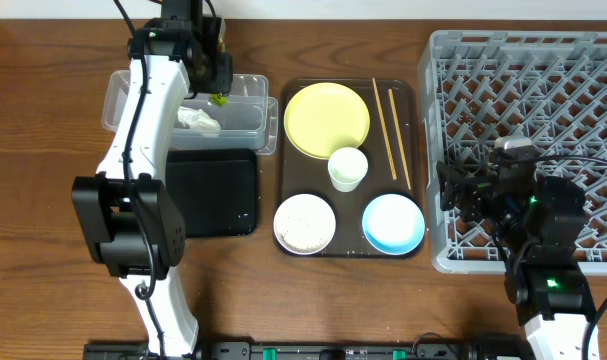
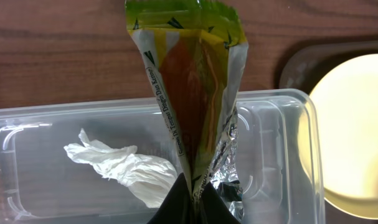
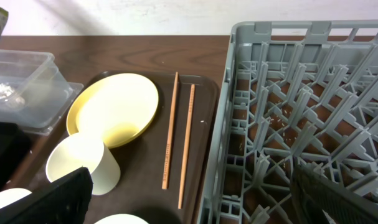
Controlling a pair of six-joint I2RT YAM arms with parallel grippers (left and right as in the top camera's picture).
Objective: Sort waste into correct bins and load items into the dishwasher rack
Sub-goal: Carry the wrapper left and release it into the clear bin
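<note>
Overhead: left hand clamped tight on the green-and-yellow wrapper, above the clear tub near the tabletop's far edge; crumpled napkin inside the tub; black tray just beside it on the near side. Brown serving tray at mid-tabletop carries the yellow plate, white cup, white bowl with rice, blue bowl and two chopsticks. Grey rack at the right edge; right hand over its left wall, spread wide, holding nothing. Left wrist: wrapper pinched at its lower end between dark fingers, hanging over the tub; napkin on the tub floor. Right wrist: fingers far apart, the rack and chopsticks between them.
</note>
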